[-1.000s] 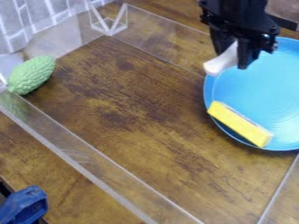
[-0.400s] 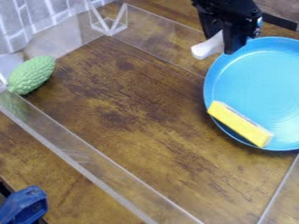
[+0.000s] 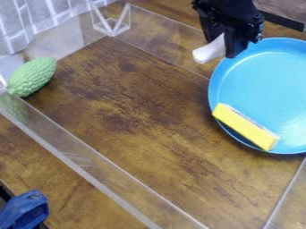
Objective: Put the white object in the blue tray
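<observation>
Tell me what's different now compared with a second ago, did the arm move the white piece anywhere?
Yes. The gripper, still clamped on the white object, has shifted up and left in the picture, carrying the piece from over the rim of the blue tray to just outside its upper left edge. Nothing was let go. The yellow block in the tray and the green object stayed put.

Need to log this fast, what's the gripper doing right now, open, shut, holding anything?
Gripper: shut on the white object, held just past the left rim of the blue tray.
</observation>
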### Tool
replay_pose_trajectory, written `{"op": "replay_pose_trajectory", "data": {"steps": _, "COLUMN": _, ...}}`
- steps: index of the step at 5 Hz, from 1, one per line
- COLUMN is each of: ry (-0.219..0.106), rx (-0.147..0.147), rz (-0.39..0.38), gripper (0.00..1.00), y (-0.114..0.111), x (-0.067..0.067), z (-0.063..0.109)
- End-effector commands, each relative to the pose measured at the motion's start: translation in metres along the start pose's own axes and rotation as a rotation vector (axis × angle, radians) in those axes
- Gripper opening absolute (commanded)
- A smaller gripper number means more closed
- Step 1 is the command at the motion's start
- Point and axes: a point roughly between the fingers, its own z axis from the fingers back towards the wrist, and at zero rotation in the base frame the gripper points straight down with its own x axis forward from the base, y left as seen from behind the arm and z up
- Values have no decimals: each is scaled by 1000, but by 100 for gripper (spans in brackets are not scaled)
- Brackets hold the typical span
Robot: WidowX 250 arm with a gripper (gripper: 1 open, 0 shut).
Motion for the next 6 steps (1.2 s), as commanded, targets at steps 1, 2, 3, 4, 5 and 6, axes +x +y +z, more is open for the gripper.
{"op": "replay_pose_trajectory", "data": {"steps": 1, "ry": -95, "rx": 26, "rz": 6, "gripper": 0, "y": 17, "x": 22, "z": 30}}
{"op": "replay_pose_trajectory", "data": {"steps": 2, "ry": -96, "rx": 24, "rz": 11, "gripper": 0, "y": 21, "x": 19, "z": 20}}
{"op": "replay_pose_trajectory", "data": {"steps": 3, "ry": -105, "rx": 21, "rz": 2, "gripper": 0, "y": 14, "x": 8, "z": 14}}
{"op": "replay_pose_trajectory", "data": {"steps": 4, "ry": -113, "rx": 9, "rz": -25, "gripper": 0, "y": 10, "x": 7, "z": 14}}
{"op": "replay_pose_trajectory", "data": {"steps": 5, "ry": -111, "rx": 26, "rz": 3, "gripper": 0, "y": 17, "x": 23, "z": 3}}
{"op": "replay_pose_trajectory", "data": {"steps": 6, "ry": -114, "rx": 38, "rz": 28, "gripper": 0, "y": 17, "x": 41, "z": -6}}
